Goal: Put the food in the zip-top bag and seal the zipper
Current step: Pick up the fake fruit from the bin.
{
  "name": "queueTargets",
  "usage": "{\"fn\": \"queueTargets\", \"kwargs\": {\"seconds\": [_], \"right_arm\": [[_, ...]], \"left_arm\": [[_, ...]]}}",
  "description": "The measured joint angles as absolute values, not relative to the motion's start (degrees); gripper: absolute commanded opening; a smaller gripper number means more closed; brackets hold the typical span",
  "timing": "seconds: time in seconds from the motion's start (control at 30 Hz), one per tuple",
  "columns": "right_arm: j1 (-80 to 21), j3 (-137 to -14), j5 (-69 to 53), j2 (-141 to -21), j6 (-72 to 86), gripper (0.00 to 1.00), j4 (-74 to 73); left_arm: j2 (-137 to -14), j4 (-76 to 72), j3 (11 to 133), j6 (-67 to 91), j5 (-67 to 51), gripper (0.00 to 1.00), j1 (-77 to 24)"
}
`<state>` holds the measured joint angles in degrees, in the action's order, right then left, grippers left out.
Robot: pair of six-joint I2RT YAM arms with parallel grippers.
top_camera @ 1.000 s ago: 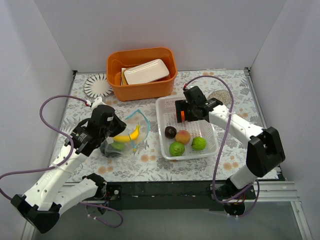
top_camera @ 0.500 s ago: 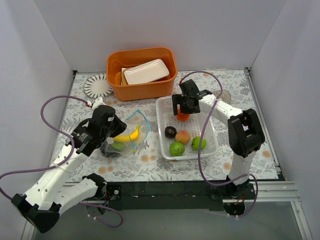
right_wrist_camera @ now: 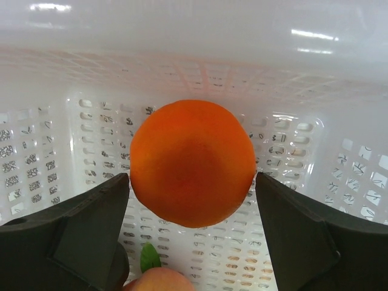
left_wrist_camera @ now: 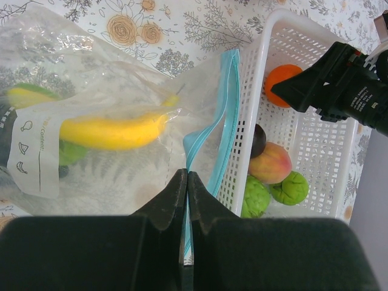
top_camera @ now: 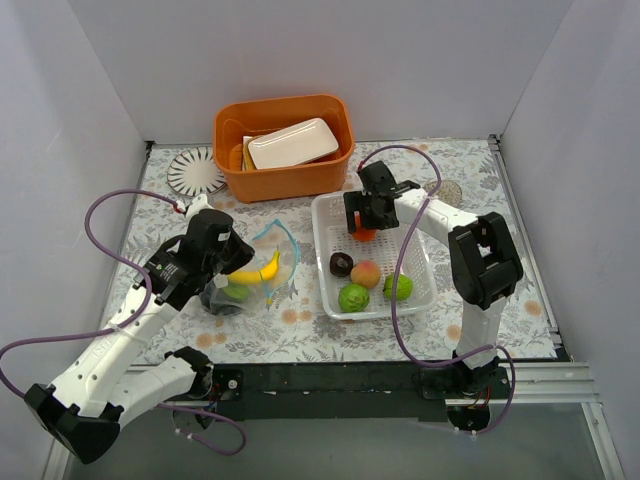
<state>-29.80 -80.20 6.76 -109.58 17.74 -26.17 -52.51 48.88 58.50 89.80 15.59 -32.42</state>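
The left tool [left_wrist_camera: 187, 182] is pinched shut on the clear crinkly zip-top bag [left_wrist_camera: 109, 91], near its mouth. The bag hangs over the floral surface [top_camera: 300, 320], with open room toward the near edge. Inside, the yellow toy banana [left_wrist_camera: 112, 130] has its long axis across the bag, one tip pointing at the mouth. The thin teal-blue zipper strip [left_wrist_camera: 221, 115] runs alongside the left wall of the white perforated basket [top_camera: 415, 255] (very little gap there). In the basket's near half sit a dark plum [top_camera: 341, 264], a peach [top_camera: 366, 273] and two green limes [top_camera: 353, 297] [top_camera: 398, 287]. Close to the far wall, the right tool [right_wrist_camera: 193, 182] is spread wide with the round orange [right_wrist_camera: 193, 162] between its fingers [right_wrist_camera: 91, 224]; whether they press on it I cannot tell.
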Motion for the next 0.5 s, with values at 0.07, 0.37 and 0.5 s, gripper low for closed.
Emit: {"fn": "queueTargets", "kwargs": {"seconds": [0.07,0.37,0.5], "right_arm": [[-29.63,-80.14,6.55,-109.58,17.76,0.93,-25.39],[-29.10,-78.96,4.23,-109.56,18.09,0.82,-22.00],[-28.93,-78.96,4.23,-109.58,18.17,0.62,-21.93]], "left_arm": [[-52.51,48.88,58.50,89.80,15.55,0.00,-32.42],[-52.51,49.15,58.50,89.80,15.38,0.00,-32.42],[-52.49,49.30,58.50,89.80,15.35,0.00,-32.42]]}}
